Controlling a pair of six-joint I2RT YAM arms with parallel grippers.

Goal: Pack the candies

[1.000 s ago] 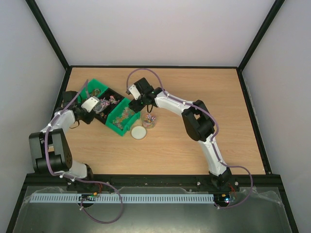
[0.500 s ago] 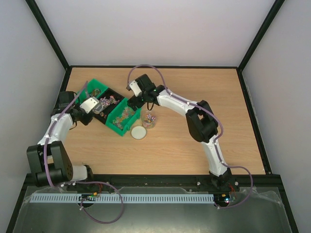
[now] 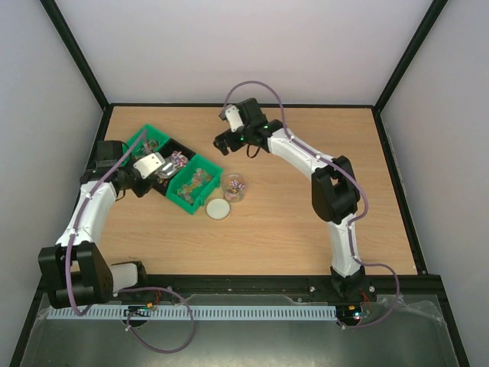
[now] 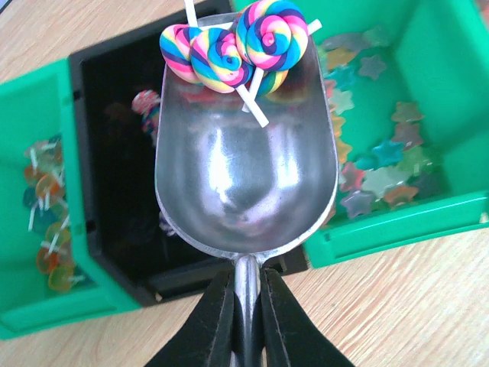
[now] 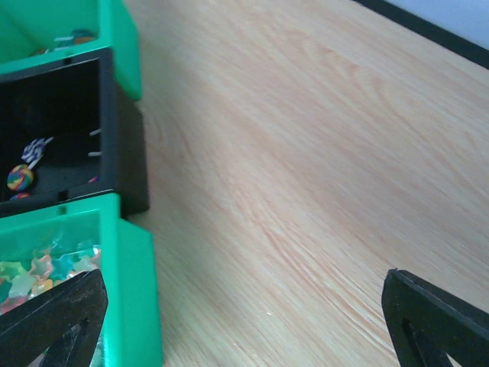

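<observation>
My left gripper (image 4: 246, 310) is shut on the handle of a shiny metal scoop (image 4: 244, 176). It holds the scoop over the black bin (image 4: 114, 153). Three rainbow swirl candies (image 4: 233, 50) lie at the scoop's far tip. More candies fill the bins: star-shaped ones (image 4: 382, 164) on the right, orange and teal ones (image 4: 46, 222) on the left. In the top view my left gripper (image 3: 157, 168) is at the bins. The glass jar (image 3: 234, 188) holds some candies. My right gripper (image 3: 221, 144) is open and empty, behind the jar. In its own view (image 5: 244, 321) it is above bare wood.
The three bins (image 3: 192, 191) stand in a diagonal row at the table's left. The round whitish lid (image 3: 218, 209) lies flat beside the jar, to its near left. In the right wrist view the black bin (image 5: 122, 153) and a green bin (image 5: 134, 290) are at the left.
My right arm has pulled back and to the right, away from the jar and bins. My left gripper has shifted slightly right with the scoop.
</observation>
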